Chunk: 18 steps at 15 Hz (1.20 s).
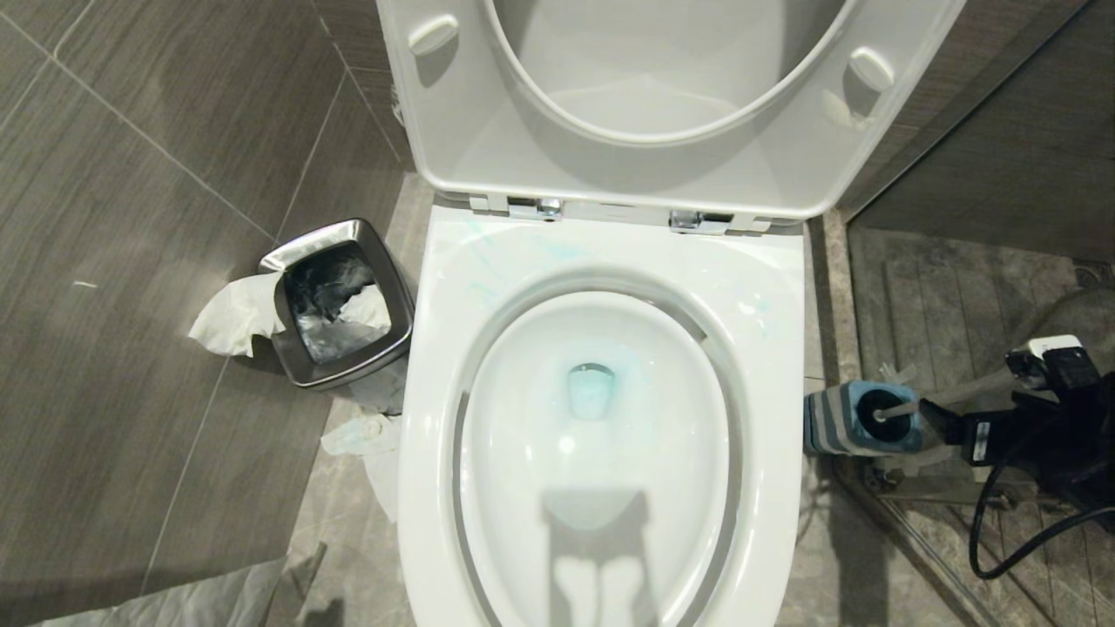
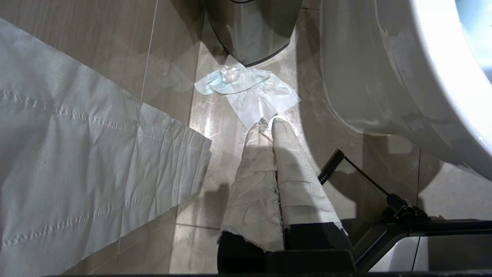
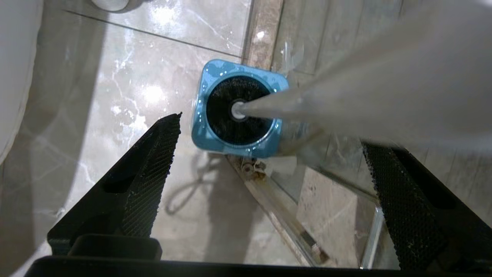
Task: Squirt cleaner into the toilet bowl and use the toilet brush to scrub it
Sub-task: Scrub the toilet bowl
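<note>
We find the toilet brush (image 1: pixel 945 399) seated in its holder (image 1: pixel 858 420) at 3 o'clock of the toilet bowl (image 1: pixel 601 453), handle slanting between the right gripper (image 3: pixel 269 192)'s wide-open jaws, ungripped. Left gripper (image 2: pixel 269 123): jaws closed, empty.

Toilet bowl (image 1: pixel 601 453) lies open — waste bin (image 1: pixel 340 305) crowds its left, brush holder (image 1: pixel 858 420) its right.

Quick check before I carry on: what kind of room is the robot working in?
A bathroom, most likely a home or hotel one. The signs: a white toilet bowl with its seat and lid raised, a toilet brush standing in its blue-topped holder on the tiled floor, and a small steel waste bin beside the toilet.
</note>
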{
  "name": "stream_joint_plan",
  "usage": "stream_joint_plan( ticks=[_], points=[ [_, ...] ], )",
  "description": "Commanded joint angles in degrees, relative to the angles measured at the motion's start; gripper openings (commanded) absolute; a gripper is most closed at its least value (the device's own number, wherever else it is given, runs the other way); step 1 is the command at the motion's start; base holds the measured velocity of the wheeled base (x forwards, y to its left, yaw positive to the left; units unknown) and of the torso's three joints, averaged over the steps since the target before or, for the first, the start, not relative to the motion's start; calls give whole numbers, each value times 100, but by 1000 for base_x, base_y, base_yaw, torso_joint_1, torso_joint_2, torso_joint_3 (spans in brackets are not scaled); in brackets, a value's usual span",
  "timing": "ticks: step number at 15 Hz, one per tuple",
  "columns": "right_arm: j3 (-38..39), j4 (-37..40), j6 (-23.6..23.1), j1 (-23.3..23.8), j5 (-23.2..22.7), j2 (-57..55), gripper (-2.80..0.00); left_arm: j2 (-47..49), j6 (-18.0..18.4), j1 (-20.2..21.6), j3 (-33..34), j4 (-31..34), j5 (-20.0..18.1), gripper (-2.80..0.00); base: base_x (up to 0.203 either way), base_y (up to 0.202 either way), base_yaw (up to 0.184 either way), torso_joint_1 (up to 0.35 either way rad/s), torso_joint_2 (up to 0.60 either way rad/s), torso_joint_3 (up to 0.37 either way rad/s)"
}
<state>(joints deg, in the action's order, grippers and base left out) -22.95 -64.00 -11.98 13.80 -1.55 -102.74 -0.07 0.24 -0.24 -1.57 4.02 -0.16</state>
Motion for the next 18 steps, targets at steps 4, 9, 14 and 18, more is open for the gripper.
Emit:
stream_joint_plan(
  ticks=[4,9,14,18],
  points=[
    [-29,-565,-14,-90,77,-325,0,7,2,-2,-1,2,-2,-280,0,0,0,0,0,0],
    [-35,-776,-23,-334,322,-415,0,7,2,-2,-1,2,-2,-280,0,0,0,0,0,0],
    [-184,-842,-23,-334,366,-448,0,7,2,-2,-1,2,-2,-280,0,0,0,0,0,0],
    [-416,-906,-30,-330,428,-465,0,7,2,-2,-1,2,-2,-280,0,0,0,0,0,0]
  ],
)
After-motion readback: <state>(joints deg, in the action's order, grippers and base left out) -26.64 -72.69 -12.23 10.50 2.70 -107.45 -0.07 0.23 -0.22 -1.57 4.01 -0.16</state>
